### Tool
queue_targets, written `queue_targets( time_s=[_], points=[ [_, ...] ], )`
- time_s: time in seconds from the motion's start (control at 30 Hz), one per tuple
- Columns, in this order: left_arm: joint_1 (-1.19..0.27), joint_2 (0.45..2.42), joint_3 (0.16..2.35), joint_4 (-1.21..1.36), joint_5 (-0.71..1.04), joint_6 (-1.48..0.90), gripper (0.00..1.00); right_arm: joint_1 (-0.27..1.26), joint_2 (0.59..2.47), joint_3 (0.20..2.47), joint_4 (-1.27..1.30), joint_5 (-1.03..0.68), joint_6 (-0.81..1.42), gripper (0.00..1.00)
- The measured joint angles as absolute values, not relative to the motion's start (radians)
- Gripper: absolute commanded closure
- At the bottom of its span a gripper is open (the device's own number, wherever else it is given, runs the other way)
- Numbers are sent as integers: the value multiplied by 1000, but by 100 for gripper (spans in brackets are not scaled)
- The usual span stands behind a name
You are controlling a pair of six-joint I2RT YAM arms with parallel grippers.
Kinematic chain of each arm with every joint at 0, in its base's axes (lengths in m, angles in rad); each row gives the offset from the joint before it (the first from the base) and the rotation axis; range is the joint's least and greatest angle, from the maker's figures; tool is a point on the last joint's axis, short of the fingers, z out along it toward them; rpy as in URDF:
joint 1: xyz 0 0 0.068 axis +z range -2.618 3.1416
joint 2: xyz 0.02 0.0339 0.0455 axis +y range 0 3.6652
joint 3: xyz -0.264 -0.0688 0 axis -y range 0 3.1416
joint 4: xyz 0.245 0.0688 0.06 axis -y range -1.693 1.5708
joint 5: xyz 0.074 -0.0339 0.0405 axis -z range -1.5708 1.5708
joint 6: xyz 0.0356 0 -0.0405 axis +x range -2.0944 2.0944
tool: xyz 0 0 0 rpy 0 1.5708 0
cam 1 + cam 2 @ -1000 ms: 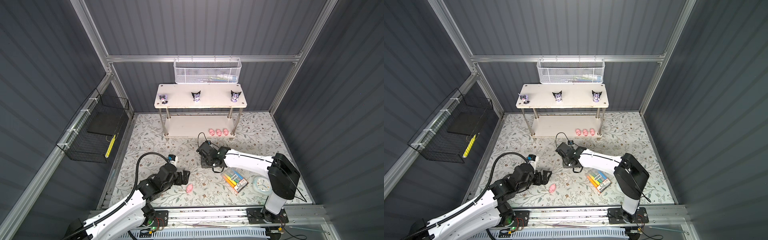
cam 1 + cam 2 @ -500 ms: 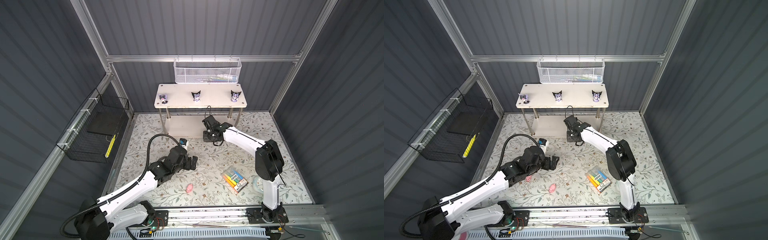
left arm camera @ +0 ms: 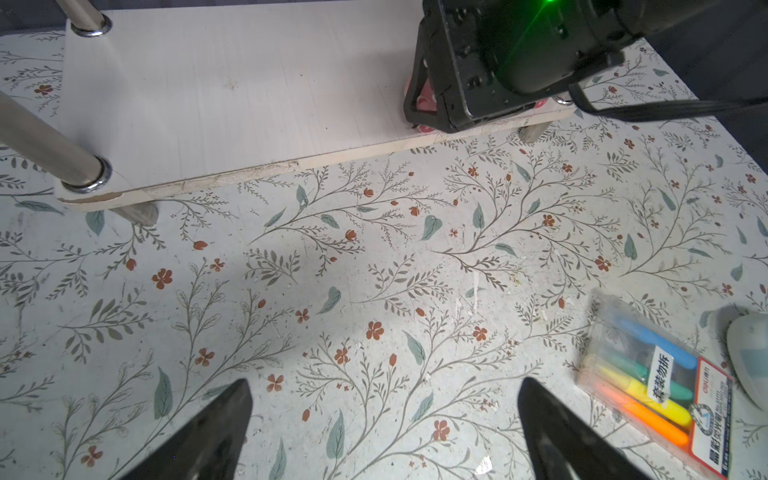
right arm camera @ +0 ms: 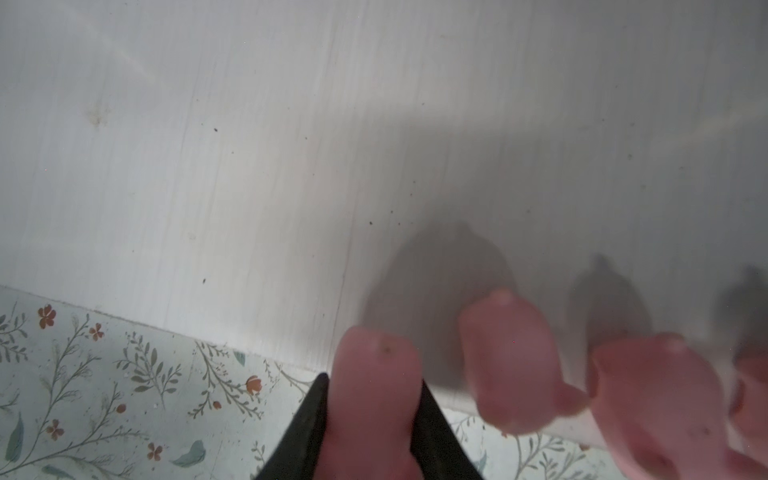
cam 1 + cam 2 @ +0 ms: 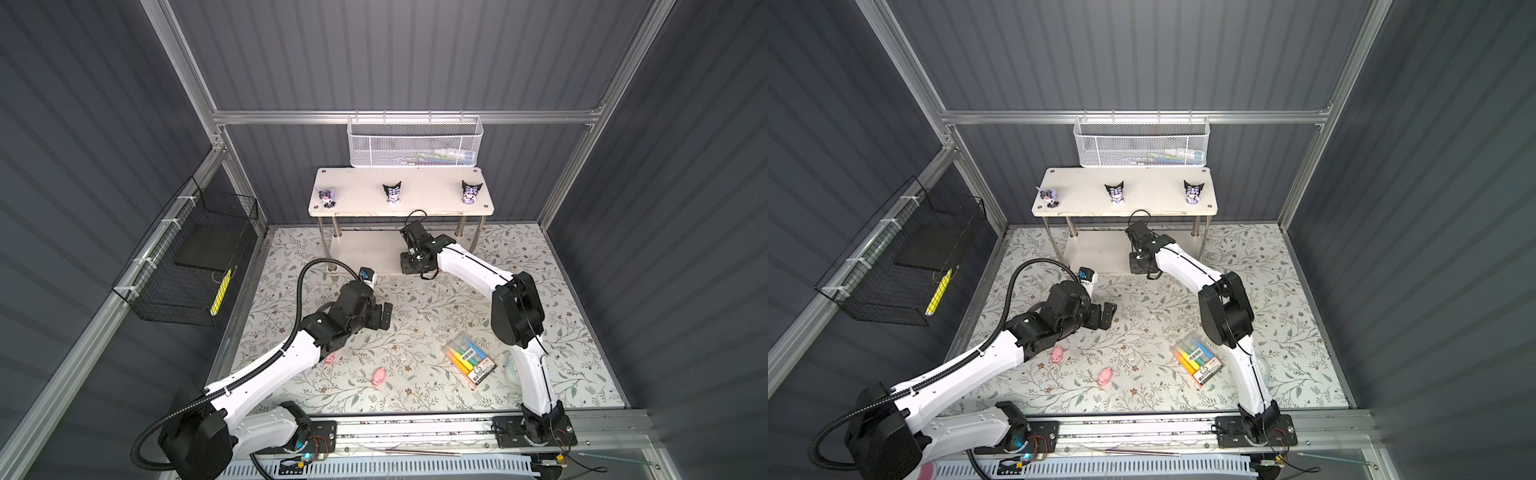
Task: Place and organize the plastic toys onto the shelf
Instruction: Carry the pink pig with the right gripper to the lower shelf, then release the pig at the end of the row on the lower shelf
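Floral-patterned mat [image 5: 436,299] is lying open mid-floor; left gripper [image 3: 385,381] is hovering over it, jaws spread wide, empty. Right gripper [image 4: 373,380] is pinching tiny pink plastic pig [image 4: 374,415] at lower front edge of white two-tier shelf [image 5: 357,249].

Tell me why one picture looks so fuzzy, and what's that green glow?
Right wrist view: soft throughout; the pink pig in the right gripper and the pigs beside it sit too near the lens, throwing dim shadows on the shelf's lower board. Left wrist view: sharp floral floor, a green light flaring on the right arm's wrist. Both top views: crisp, evenly lit, no strong glare.
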State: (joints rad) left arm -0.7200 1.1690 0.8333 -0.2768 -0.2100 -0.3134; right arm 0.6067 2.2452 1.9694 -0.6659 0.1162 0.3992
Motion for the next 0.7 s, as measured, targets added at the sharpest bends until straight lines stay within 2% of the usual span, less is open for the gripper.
queue_targets(
  time_s=[0.27, 0.5, 0.7],
  points=[
    [-697, 1161, 833, -277, -207, -313, 0, 598, 2283, 2013, -686, 107, 379, 63],
    [-690, 1161, 833, -277, -198, -313, 0, 598, 2282, 2016, -700, 101, 366, 49],
    [-685, 1151, 833, -278, -193, -313, 0, 598, 2281, 2016, -707, 94, 365, 44]
  ],
)
